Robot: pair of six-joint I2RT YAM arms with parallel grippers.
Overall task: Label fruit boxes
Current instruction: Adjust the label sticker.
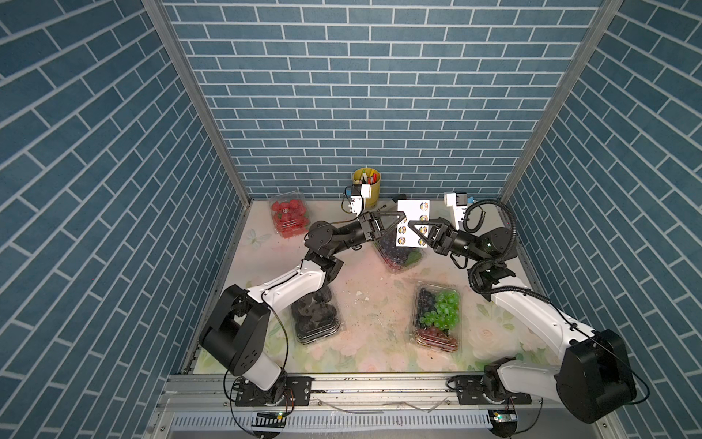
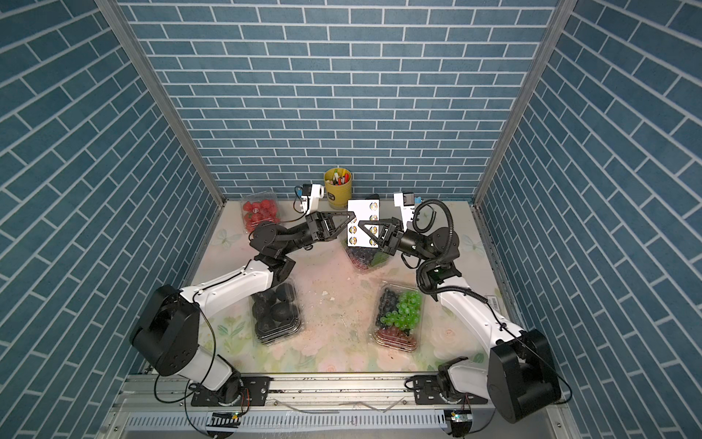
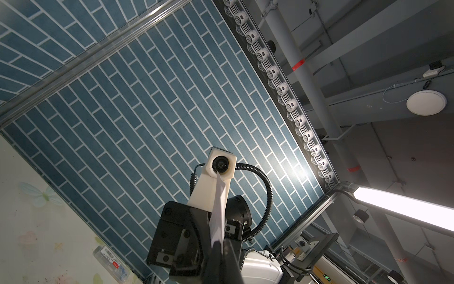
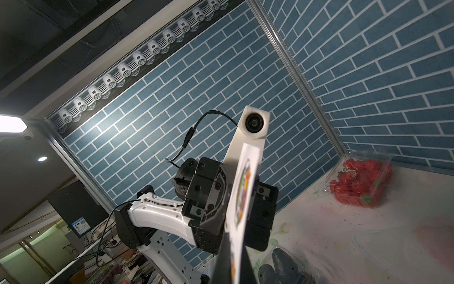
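Our left pincer (image 1: 402,217) and right pincer (image 1: 411,227) both clamp shut on one white sticker sheet (image 1: 411,208).
On the floral table (image 1: 380,342), the clear ribbed plastic black-fruit box (image 1: 317,323) sits near left. The mixed-grape box (image 1: 437,319), holding green, dark and red grapes, sits near right. Mid-table, the dark-grape box (image 1: 397,260) lies under our sheet, whose round stickers we cannot read. The strawberry box (image 1: 289,216) stands far left.

Clear plastic punnets of strawberries (image 1: 289,217), dark grapes (image 1: 393,258), black fruits (image 1: 315,323) and mixed grapes (image 1: 437,317) are set on the floral worktop (image 1: 372,342), a yellow pen cup (image 1: 367,184) farthest.
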